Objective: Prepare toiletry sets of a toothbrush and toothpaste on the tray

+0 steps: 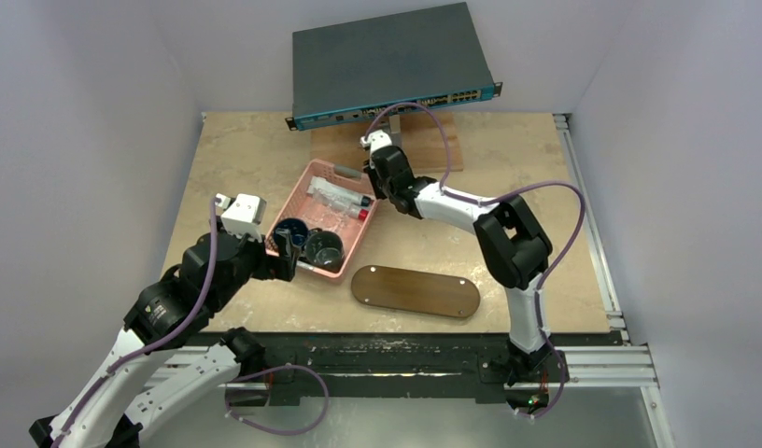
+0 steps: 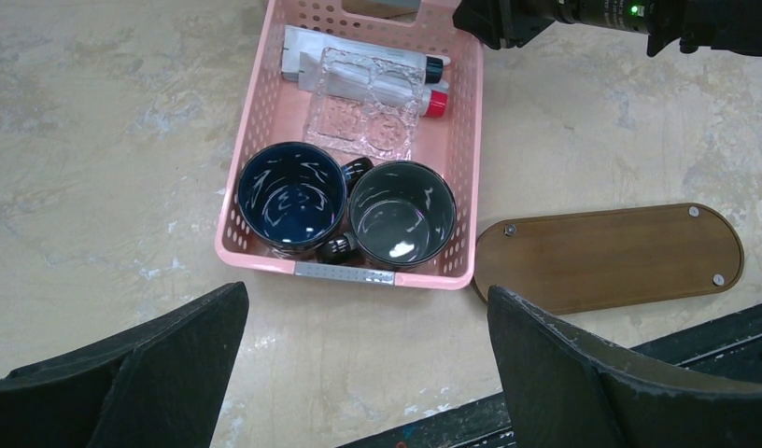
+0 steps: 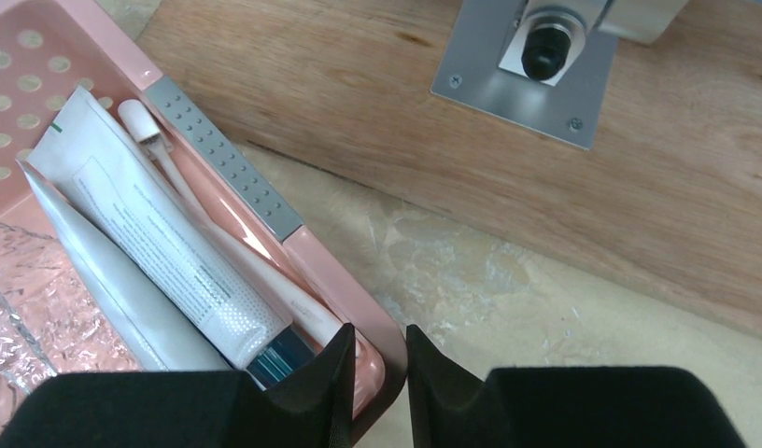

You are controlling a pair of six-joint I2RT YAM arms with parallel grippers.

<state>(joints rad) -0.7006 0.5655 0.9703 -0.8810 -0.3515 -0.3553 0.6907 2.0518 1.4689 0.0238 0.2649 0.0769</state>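
Narrowed to a slit on the right gripper [image 3: 377, 341], poised at the corner rim of the pink basket [image 3: 329, 280]; cannot tell whether anything is pinched. Just left of its fingers, inside the basket, the toiletry sets [image 3: 162, 243] — tubes and a white toothbrush [image 3: 134, 117]. Spread wide and empty on the left gripper [image 2: 366, 299], with the tray [image 2: 620, 252] ahead to its right.
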